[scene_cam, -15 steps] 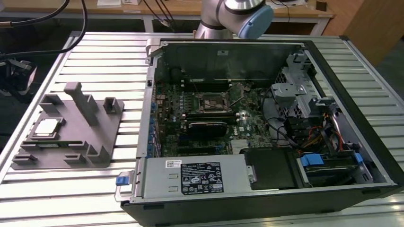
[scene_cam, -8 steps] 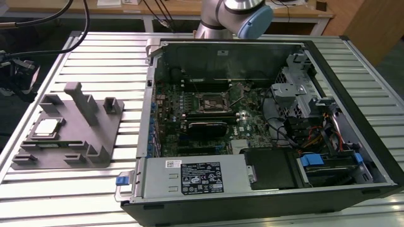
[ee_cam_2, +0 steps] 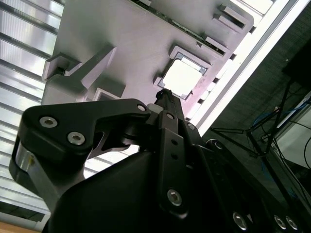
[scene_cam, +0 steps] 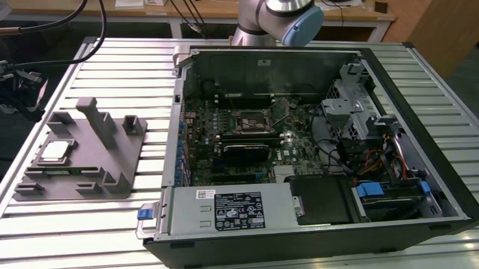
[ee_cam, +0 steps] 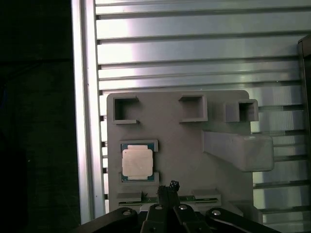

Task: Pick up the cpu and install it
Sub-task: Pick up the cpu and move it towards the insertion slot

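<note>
Silvery and square, the cpu (ee_cam: 138, 162) is seated in a recess of the grey fixture (ee_cam: 180, 145), which lies on the slatted tabletop (scene_cam: 112, 61) at the exterior view's left, well apart from the open case (scene_cam: 314, 73) and its socket (scene_cam: 253, 121). The pincer (ee_cam: 169, 186) is poised above the fixture, near the chip but not over it, its tips drawn together with nothing held. For a clean pick, it should probably be opened, centred (edges only, squarely) and lowered straight, so the chip is not tilted.

Fingers (ee_cam_2: 166, 103) pressed together, empty.
</note>
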Controlling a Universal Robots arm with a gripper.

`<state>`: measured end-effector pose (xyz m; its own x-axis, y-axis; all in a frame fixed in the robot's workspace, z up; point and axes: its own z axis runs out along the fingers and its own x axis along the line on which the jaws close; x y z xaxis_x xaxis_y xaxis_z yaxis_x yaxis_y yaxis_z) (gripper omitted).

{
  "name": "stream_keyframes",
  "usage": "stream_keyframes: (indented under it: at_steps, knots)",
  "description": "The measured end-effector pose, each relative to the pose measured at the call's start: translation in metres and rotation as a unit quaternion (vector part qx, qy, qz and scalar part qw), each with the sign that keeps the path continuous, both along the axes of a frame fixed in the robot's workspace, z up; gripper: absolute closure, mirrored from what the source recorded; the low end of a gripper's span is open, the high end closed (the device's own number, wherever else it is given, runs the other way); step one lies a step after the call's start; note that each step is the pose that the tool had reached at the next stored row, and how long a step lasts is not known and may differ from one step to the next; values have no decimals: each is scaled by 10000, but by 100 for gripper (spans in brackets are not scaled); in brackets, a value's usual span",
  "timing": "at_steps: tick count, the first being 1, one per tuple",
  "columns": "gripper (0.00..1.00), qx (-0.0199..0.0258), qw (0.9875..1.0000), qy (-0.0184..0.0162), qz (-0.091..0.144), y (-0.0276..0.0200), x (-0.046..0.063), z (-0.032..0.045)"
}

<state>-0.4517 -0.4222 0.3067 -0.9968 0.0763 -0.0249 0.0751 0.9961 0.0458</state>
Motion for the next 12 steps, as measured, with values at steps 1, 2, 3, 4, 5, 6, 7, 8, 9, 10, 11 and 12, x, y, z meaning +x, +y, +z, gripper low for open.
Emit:
stream_keyframes:
  at_steps: [1, 2, 3, 4, 5, 6, 7, 8, 9, 10, 11, 12]
  knots:
    - [89, 0, 10000, 0, 0, 0, 0, -2]
    - [89, 0, 10000, 0, 0, 0, 0, -5]
    - [89, 0, 10000, 0, 0, 0, 0, -9]
    - [89, 0, 10000, 0, 0, 0, 0, -13]
    - [89, 0, 10000, 0, 0, 0, 0, -17]
    - [89, 0, 10000, 0, 0, 0, 0, -22]
    - [89, 0, 10000, 1, 0, 0, 0, -26]
    - [89, 0, 10000, 0, 0, 0, 0, -31]
    - [89, 0, 10000, 0, 0, 0, 0, -36]
    - [89, 0, 10000, 0, 0, 0, 0, -41]
    - [89, 0, 10000, 0, 0, 0, 0, -47]
    - [89, 0, 10000, 0, 0, 0, 0, -52]
